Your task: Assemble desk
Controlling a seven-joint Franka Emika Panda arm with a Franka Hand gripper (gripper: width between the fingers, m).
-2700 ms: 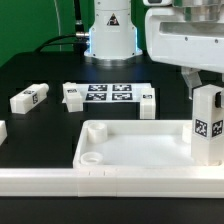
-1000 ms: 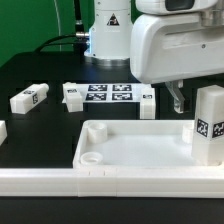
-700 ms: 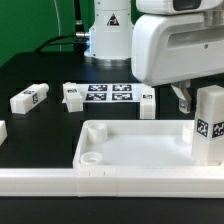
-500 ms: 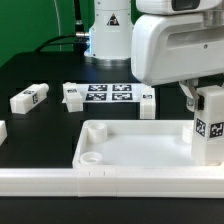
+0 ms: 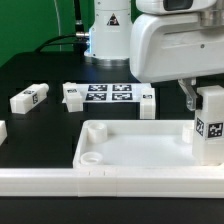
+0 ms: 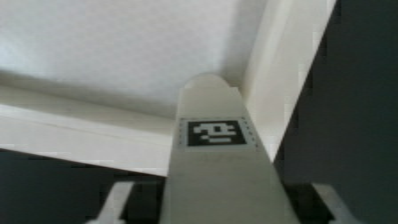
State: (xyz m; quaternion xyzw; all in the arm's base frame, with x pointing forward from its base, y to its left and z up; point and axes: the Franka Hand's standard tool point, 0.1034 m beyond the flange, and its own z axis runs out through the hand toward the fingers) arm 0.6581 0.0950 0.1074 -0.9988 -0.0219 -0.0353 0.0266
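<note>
The white tray-like tabletop (image 5: pixel 132 129) lies at the front, with a round socket (image 5: pixel 90 157) in its near corner on the exterior view's left. One tagged white leg (image 5: pixel 208 124) stands upright in its corner on the exterior view's right. My gripper (image 5: pixel 193 98) is at the leg's upper part; one finger (image 5: pixel 186 96) shows just beside the leg, the other is hidden. In the wrist view the leg (image 6: pixel 217 150) runs between my two fingers (image 6: pixel 132 200). The gripper (image 6: pixel 222 208) is partly closed, gripping the leg.
Loose legs lie on the black table: one at the exterior view's left (image 5: pixel 30 98), one (image 5: pixel 147 103) and a shorter one (image 5: pixel 72 95) flanking the marker board (image 5: pixel 108 94), another at the left edge (image 5: pixel 2 131). A long white rail (image 5: pixel 40 181) runs along the front. The robot base (image 5: pixel 108 35) stands behind.
My gripper has moved slightly down around the upright leg's top. The leg has turned in place; the tabletop has not moved.
</note>
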